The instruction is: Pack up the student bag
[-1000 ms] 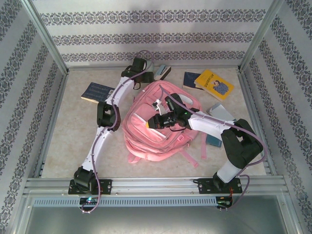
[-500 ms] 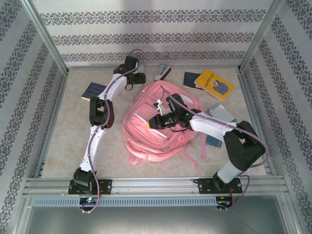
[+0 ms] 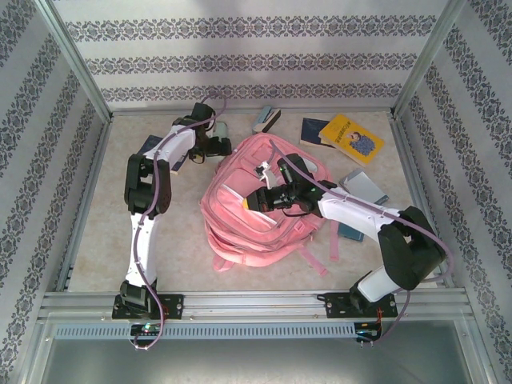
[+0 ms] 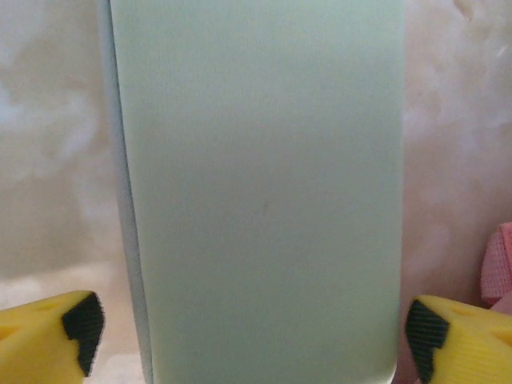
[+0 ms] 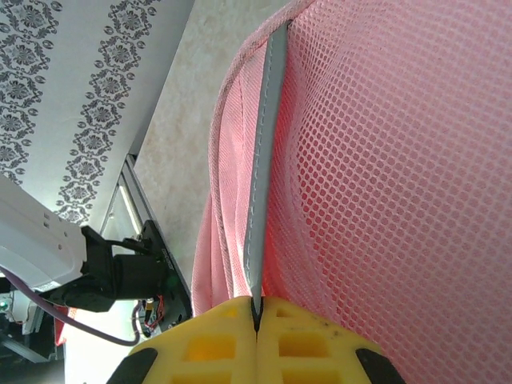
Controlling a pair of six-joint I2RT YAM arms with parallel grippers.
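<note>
walls (image 3: 240, 56): damask-striped wallpaper | table (image 3: 104, 232): beige marbled | frame (image 3: 256, 302): aluminium rails | light: even

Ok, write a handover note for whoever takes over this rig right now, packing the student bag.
Left gripper: open, astride a pale green flat item by the far left corner of the student bag.
Right gripper: shut on the bag's grey trim; the bag lies mid-table.
Done: cannot tell what is inside.
Left: yellow book, blue book and other items lie outside the bag.
</note>
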